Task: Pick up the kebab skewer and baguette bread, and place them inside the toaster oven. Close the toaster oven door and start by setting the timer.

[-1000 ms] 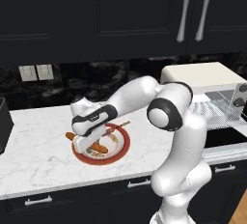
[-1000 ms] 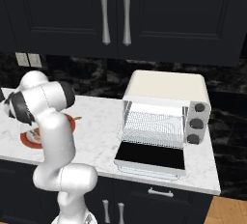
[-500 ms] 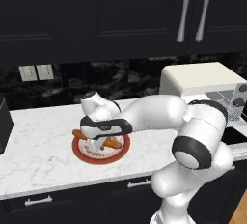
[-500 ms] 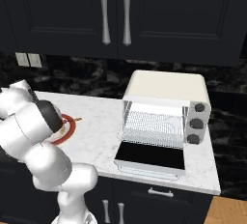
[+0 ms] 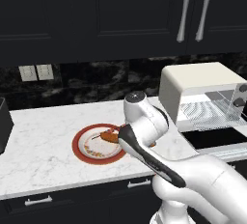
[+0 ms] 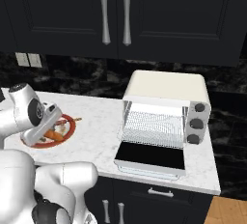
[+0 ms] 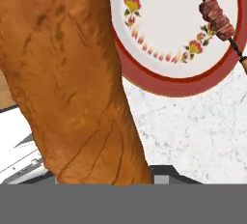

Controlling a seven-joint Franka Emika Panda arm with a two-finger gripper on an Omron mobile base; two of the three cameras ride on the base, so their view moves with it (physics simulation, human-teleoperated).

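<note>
Gripper [image 7: 103,179] jaws hold the baguette bread [image 7: 72,73], which rises huge and orange-brown from between the tips in the hand view, lifted over the red-rimmed plate [image 7: 159,80]. The kebab skewer [image 7: 217,18] lies on that plate on the table [image 5: 43,150]. The grip seems to sit near the middle of the loaf (hard to confirm), so a fast swing toward the toaster oven [image 6: 166,117] could let it pivot, slip, or knock the open toaster oven door [image 6: 149,158]. Compared with a second ago, the arm has swung across and the bread has come up off the plate.
</note>
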